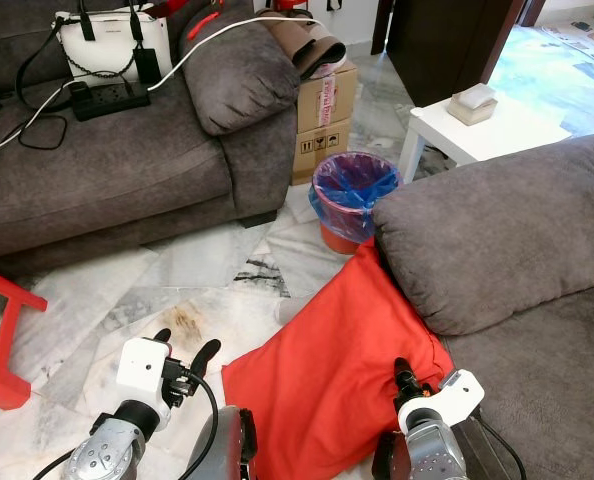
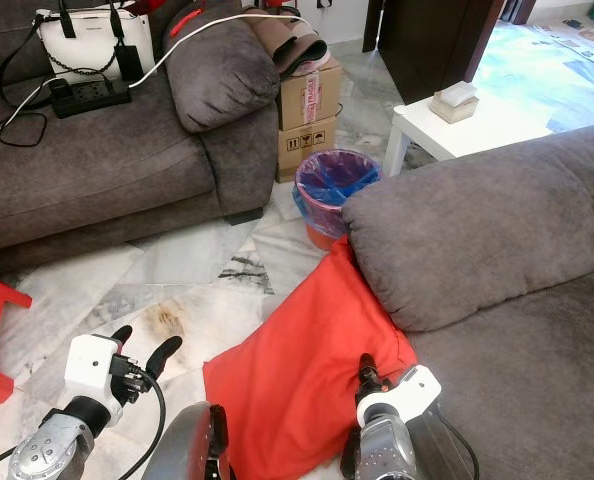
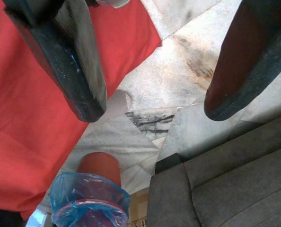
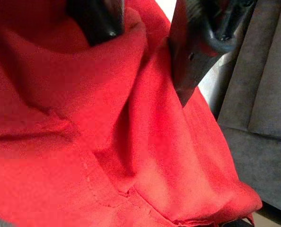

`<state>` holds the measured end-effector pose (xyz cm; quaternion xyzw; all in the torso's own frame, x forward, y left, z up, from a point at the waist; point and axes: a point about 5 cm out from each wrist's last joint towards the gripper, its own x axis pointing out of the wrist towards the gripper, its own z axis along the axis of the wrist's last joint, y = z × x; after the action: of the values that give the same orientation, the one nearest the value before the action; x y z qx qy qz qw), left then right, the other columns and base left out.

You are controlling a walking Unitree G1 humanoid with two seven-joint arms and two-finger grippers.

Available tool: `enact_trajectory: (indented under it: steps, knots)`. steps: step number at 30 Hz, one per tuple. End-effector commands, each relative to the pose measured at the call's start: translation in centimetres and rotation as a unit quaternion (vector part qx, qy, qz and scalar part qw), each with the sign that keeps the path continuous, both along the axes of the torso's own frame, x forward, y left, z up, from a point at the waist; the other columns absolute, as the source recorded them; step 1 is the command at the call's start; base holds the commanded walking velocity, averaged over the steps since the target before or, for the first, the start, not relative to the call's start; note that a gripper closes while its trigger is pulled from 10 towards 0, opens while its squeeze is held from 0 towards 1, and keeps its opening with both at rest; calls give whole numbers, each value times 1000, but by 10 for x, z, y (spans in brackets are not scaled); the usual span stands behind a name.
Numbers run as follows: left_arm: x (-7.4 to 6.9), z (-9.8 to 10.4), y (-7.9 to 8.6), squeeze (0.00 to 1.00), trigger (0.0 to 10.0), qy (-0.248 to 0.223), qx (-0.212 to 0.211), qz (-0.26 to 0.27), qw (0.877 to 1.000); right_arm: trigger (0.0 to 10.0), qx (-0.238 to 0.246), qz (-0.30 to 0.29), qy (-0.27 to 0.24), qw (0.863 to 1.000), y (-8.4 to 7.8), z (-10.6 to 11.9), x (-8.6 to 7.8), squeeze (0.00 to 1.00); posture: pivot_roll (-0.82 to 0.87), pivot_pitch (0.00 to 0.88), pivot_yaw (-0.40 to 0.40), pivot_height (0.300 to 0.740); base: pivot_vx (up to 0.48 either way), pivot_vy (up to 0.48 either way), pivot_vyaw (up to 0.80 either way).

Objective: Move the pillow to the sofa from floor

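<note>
1. Left eye view: the red pillow (image 1: 332,370) was in the lower middle of the frame, held at a slant off the marble floor (image 1: 177,290), its upper corner wedged against the arm of the near sofa (image 1: 497,240) at right. The right end effector (image 1: 409,378) sat on the pillow's lower right part by the sofa base, and the left end effector (image 1: 185,352) hovered over bare floor at lower left, well apart from the pillow. The likely trouble was a one-sided lift: with the left arm off the fabric, the pillow could hang, swing and slip free.

2. Right eye view: just above the pillow's top corner stood a bin with a blue liner (image 2: 332,185). A dragged or swung pillow could tip it. A cardboard box (image 2: 309,115) at upper middle carried red tape with print and handling symbols, too small to read. A white bag (image 2: 87,45) and a power strip (image 2: 87,95) rested on the far sofa at upper left.

3. Left wrist view: the left end effector's fingers (image 3: 79,71) were spread wide with only floor between them, the pillow's edge off to one side. Closing there would catch nothing.

4. Right wrist view: the right end effector's fingers (image 4: 192,56) straddled a raised fold of red cloth, apparently pinching it. The hold seemed to be on the cover alone, so the fabric could slide out or the filling sag under the weight. No writing was legible on the pillow.
</note>
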<state>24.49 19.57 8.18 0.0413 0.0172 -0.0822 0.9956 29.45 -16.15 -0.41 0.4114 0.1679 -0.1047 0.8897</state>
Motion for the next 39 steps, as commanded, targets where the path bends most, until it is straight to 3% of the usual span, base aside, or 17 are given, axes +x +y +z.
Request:
enact_trajectory:
  steps: [1,23,32,33,34,39]
  knots:
    - [-3,-3,5,0,10000,13,3,7,1000,0,-7,7,5,1000,2,-4,-4,0,267,216,47,583,0,0,0]
    - [2,-6,1,0,10000,11,-6,13,1000,0,-11,24,-9,1000,1,-1,-2,0,231,202,21,583,0,0,0]
    - [6,-9,-3,0,10000,9,-14,17,1000,0,-59,54,-11,997,-3,0,-2,0,197,191,9,583,0,0,0]
    - [6,-9,-3,0,10000,9,-16,19,1000,7804,-75,64,-9,995,-4,0,-2,0,188,188,6,583,0,0,0]
    - [6,-10,-3,0,10000,10,-17,20,1000,10000,-87,71,-6,994,-4,0,-3,0,182,186,5,583,0,0,0]
    - [6,-11,-4,0,10000,10,-21,24,999,10000,-98,78,-33,992,-10,1,-5,0,167,180,6,583,0,0,0]
